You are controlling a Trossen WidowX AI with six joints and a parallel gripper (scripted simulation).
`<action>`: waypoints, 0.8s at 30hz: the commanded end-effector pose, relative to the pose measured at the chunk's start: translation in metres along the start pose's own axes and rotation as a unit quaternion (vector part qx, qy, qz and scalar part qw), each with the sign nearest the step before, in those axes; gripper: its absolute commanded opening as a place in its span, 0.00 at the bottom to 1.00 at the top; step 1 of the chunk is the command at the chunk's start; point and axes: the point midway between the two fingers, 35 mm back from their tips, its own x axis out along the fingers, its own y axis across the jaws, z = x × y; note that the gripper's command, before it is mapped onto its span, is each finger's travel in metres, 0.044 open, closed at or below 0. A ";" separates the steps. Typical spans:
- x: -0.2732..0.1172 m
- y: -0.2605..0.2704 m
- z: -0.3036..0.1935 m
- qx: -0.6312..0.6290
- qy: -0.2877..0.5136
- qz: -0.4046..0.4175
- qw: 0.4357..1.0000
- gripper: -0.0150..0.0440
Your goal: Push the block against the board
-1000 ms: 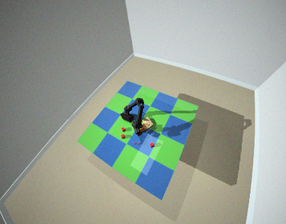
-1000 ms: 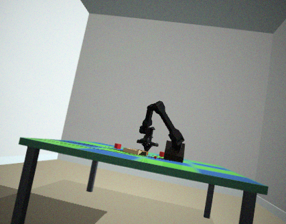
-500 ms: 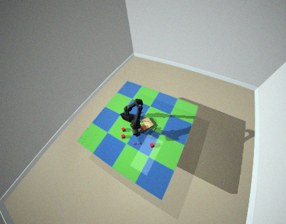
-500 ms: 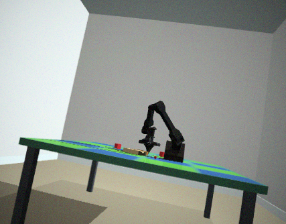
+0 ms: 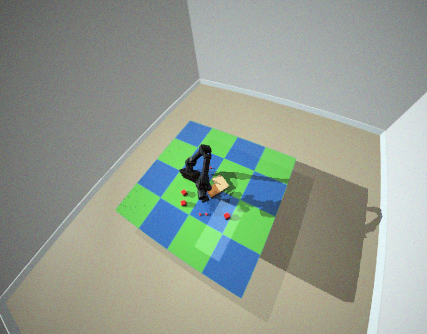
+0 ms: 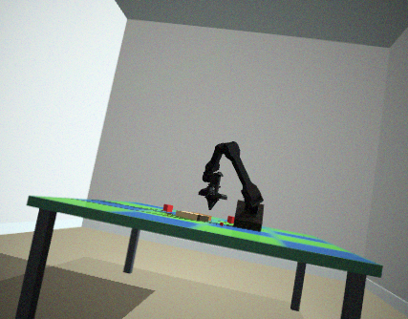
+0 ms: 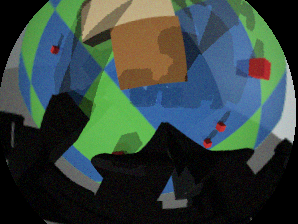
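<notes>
Black claw (image 5: 205, 199) (image 6: 210, 208) (image 7: 164, 125) closed, empty, above counter (image 5: 163, 225) (image 6: 135, 226) (image 7: 107, 117). Orange-brown square block (image 5: 213, 191) (image 7: 149, 55) sits beside pale tan flat board (image 5: 221, 182) (image 6: 185, 215) (image 7: 135, 12), well inside the counter's edges; exact contact unclear.

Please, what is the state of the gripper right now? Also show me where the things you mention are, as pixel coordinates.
Gripper (image 5: 205, 200) (image 6: 210, 208) (image 7: 164, 125): closed, holding nothing, above the table (image 5: 163, 227) (image 6: 206, 233).
</notes>
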 end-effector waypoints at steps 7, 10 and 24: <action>-0.003 -0.016 0.020 0.158 0.000 -0.003 0.987 0.25; -0.004 -0.020 0.027 0.208 0.000 -0.003 0.978 0.25; -0.005 -0.036 0.058 0.433 -0.001 -0.002 0.901 0.25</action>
